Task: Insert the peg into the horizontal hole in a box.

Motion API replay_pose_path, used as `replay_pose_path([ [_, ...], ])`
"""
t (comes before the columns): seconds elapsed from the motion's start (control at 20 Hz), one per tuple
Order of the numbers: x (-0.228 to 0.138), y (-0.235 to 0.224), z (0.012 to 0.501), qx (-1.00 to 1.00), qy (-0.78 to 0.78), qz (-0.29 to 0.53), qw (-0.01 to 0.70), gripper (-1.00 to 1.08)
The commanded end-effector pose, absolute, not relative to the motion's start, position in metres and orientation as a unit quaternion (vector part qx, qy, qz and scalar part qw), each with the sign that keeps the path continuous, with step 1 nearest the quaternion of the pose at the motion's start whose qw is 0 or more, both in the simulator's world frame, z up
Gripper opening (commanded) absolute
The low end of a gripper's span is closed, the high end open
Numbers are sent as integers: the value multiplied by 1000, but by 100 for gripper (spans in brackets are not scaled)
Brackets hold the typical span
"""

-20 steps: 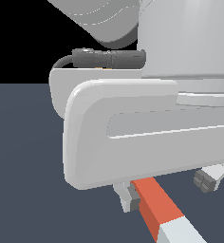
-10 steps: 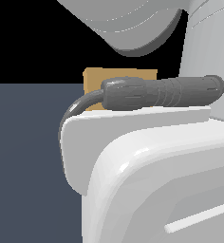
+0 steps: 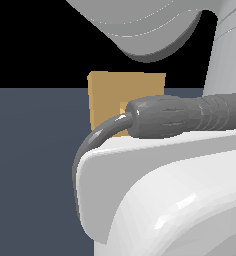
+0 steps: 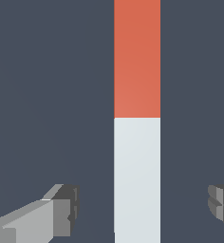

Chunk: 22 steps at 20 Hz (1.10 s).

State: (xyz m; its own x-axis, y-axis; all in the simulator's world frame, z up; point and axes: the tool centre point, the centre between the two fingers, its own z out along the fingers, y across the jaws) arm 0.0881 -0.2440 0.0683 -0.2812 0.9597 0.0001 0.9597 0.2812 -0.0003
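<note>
The peg (image 4: 136, 118) lies flat on the dark floor in the wrist view, one half red-orange and the other white. My gripper (image 4: 144, 206) is open and straddles the white half, with wide gaps between the peg and each finger (image 4: 61, 211). Nothing is held. In the exterior view the tan-orange box (image 3: 115, 95) stands upright behind the arm, and only its upper part shows. The arm's cable connector covers the middle of its face, so the hole is mostly hidden. The peg and the gripper are out of sight in the exterior view.
The white arm body (image 3: 180, 200) and its grey cable (image 3: 185, 116) fill most of the exterior view. Dark grey floor (image 3: 35, 165) lies at the exterior view's left.
One second ago the exterior view showed the peg between the fingers under the arm. The arm has since grown to fill that view, hiding them, and the box has appeared behind it.
</note>
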Motion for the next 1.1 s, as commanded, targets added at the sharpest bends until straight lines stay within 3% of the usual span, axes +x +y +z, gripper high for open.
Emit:
replay_pose_path([
  [0.0, 88, -244, 67, -599, -800, 0, 0, 100],
  [0.55, 88, -243, 21, -599, -801, 0, 0, 100],
  [0.85, 89, -244, 18, -599, -801, 0, 0, 100],
  [0.9, 89, -244, 18, -599, -801, 0, 0, -100],
  [1.05, 89, -244, 18, -599, -801, 0, 0, -100],
])
